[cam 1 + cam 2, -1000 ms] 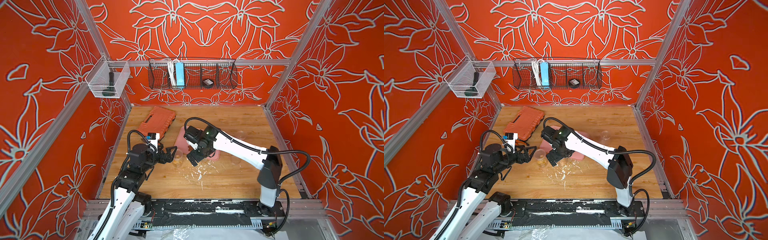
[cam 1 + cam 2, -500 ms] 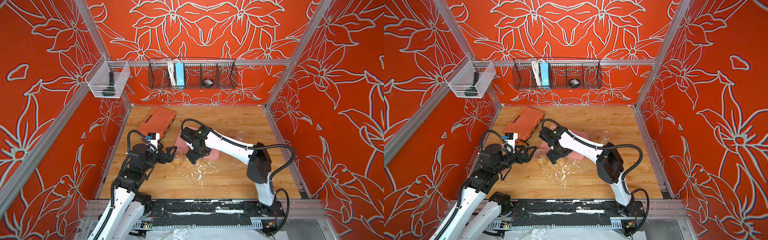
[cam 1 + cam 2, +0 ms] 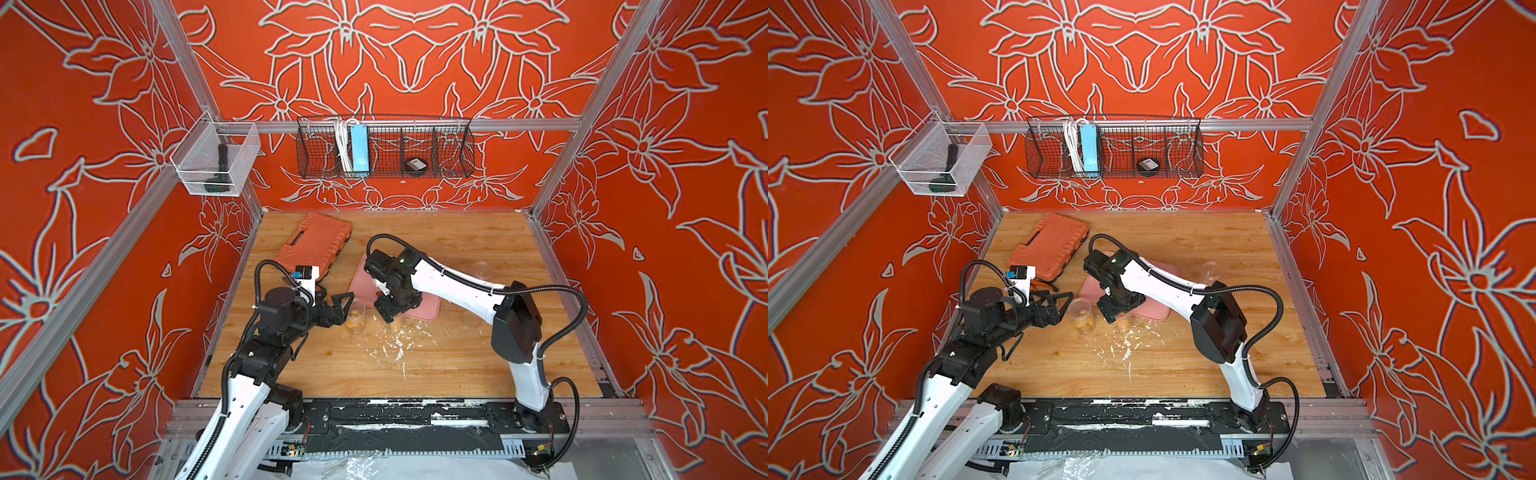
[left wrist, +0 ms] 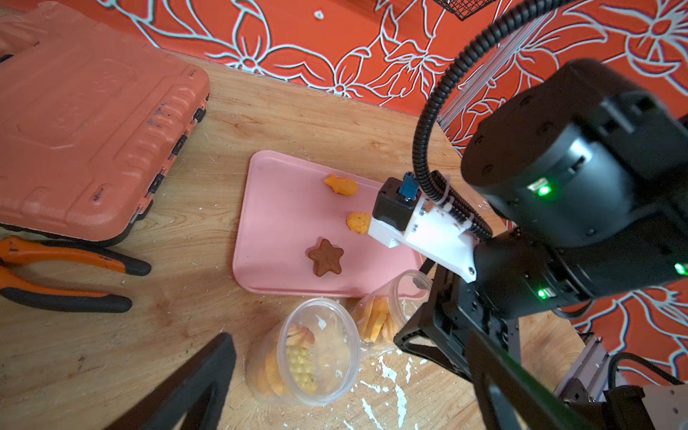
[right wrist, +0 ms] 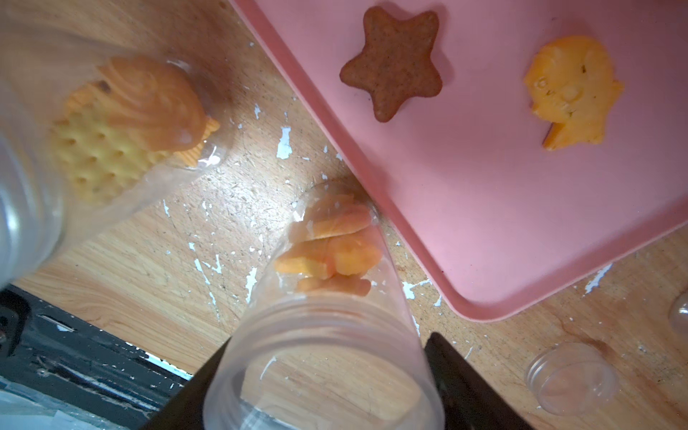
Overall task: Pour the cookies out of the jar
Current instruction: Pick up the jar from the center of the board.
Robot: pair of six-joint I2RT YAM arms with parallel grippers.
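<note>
The light honey-brown wooden worktop (image 3: 457,245) is flecked with white toward its front edge. A flat pink rectangular plastic tray (image 4: 283,231) bears a dark brown star-shaped cookie (image 4: 325,257) and two orange fish-shaped ones (faintly speckled). The narrow clear plastic jar (image 5: 335,324) holds orange cookies (image 5: 331,253). The wider clear plastic jar (image 4: 335,357) holds a pale yellow dotted biscuit (image 4: 301,366) and a tan swirled one. The ribbed plastic tool case (image 3: 314,245) near the back left corner is orange. The enclosure walls (image 3: 415,62) are red-orange with white-outlined flowers.
</note>
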